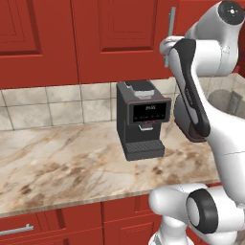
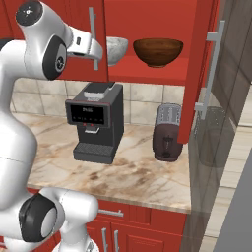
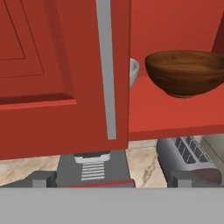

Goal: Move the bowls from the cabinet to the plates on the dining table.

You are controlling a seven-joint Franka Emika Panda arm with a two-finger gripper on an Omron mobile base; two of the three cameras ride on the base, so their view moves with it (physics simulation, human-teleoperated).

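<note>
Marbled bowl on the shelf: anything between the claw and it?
Yes. The closed left cabinet door with its silver handle covers most of the marbled bowl. The brown bowl beside it sits unobstructed.

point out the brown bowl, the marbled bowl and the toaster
brown bowl [image 2: 158, 51], right base view, on its front wall
marbled bowl [image 2: 117, 49], right base view, on the part showing past the door edge
toaster [image 2: 167, 133], right base view, on its front face
</note>
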